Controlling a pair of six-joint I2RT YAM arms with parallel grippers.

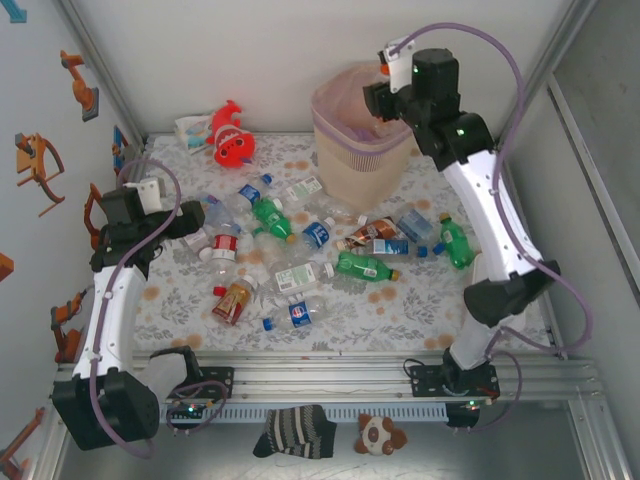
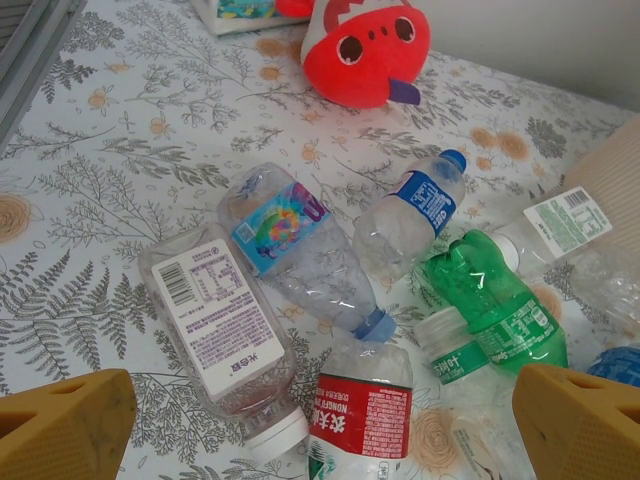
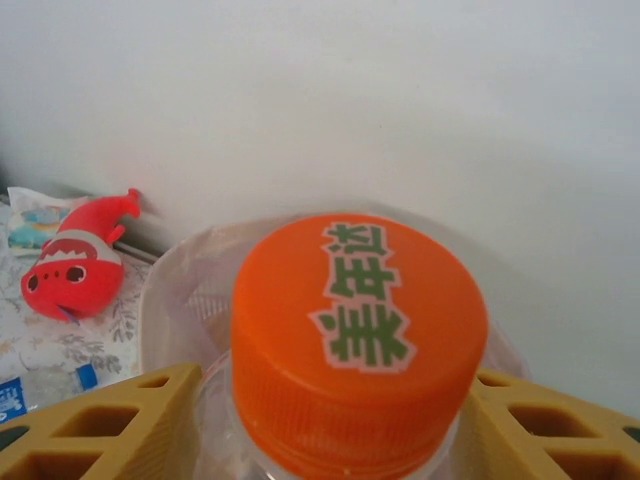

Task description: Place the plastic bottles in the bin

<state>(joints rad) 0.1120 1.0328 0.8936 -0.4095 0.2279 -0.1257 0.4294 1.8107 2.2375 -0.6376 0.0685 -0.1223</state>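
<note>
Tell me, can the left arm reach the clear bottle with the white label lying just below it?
Probably yes. The left gripper hangs open over the white-label bottle, and nothing lies on it; only the rainbow-label bottle crowds one side.

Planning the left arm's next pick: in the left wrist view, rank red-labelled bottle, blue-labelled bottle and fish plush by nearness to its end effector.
1. red-labelled bottle, bottom centre
2. blue-labelled bottle, middle, slightly right
3. fish plush, top edge
</note>
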